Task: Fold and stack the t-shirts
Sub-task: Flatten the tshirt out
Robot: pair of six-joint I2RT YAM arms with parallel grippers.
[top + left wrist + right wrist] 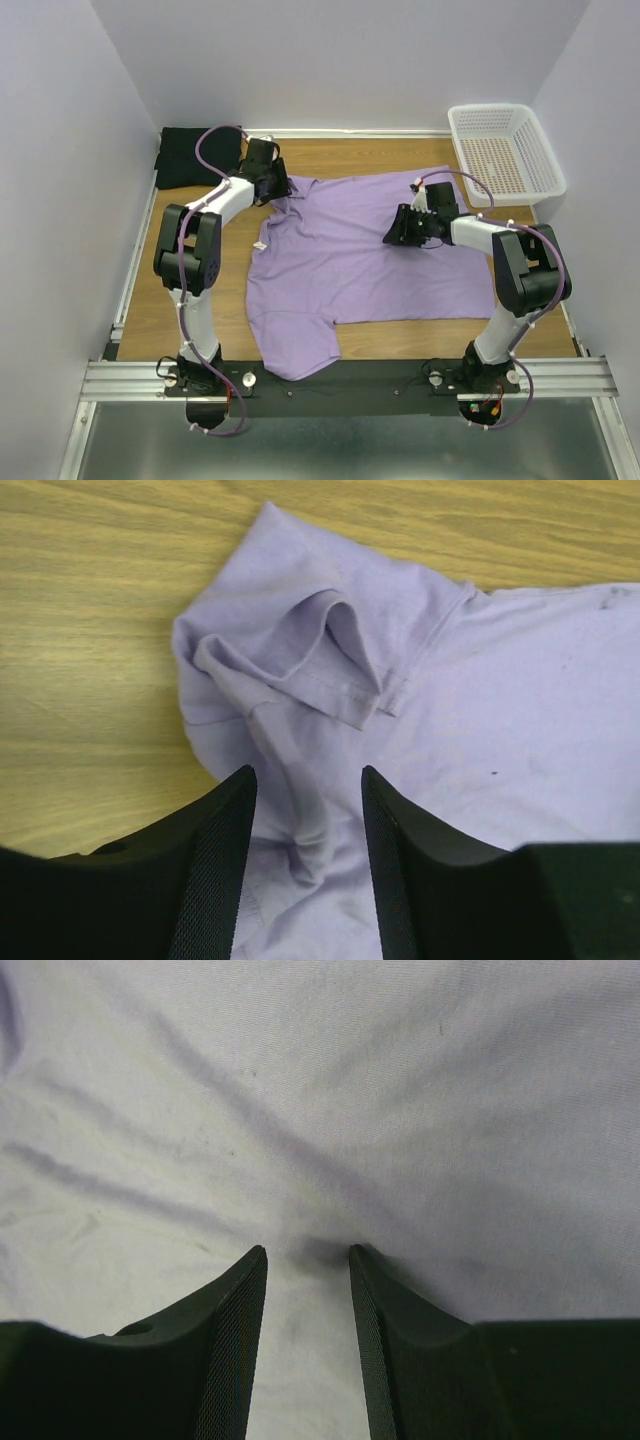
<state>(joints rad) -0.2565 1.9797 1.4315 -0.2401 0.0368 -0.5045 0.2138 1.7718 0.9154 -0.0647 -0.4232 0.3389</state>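
Observation:
The lavender t-shirt lies spread on the wooden table, one sleeve hanging toward the near edge. The black t-shirt sits folded in the far left corner. My left gripper is over the lavender shirt's far left sleeve. In the left wrist view its jaws stand apart, straddling a raised ridge of lavender cloth, with the crumpled sleeve hem just ahead. My right gripper rests tips-down on the shirt's right middle. In the right wrist view it is open, and creases in the cloth run to its tips.
A white perforated basket stands at the far right corner. Bare wood shows left of the sleeve. Walls close in the table on the left, back and right. The arms' mounting rail runs along the near edge.

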